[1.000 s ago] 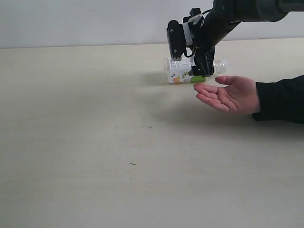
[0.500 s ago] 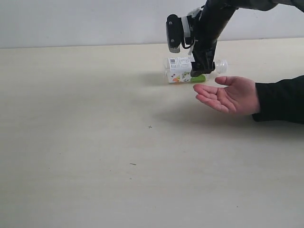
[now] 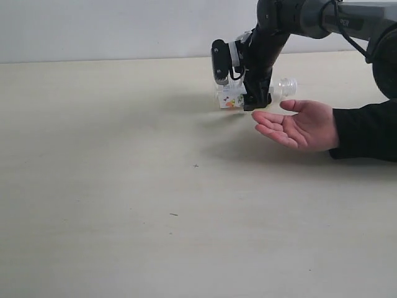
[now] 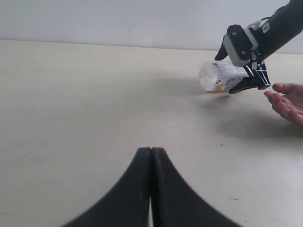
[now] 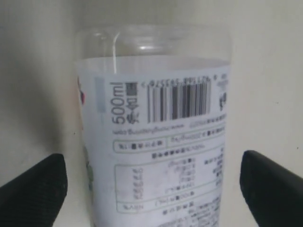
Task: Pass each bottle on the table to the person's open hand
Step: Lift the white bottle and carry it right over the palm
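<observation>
The bottle [image 3: 231, 94] lies on its side on the table [image 3: 124, 186], just beyond the fingertips of the open hand [image 3: 298, 124] (palm up, black sleeve at the wrist). The right gripper [image 3: 252, 104] straddles the bottle, its fingers [image 5: 33, 189] spread apart with a gap on either side of the label. The left gripper [image 4: 151, 161], well apart from the hand, has its fingers pressed together.
</observation>
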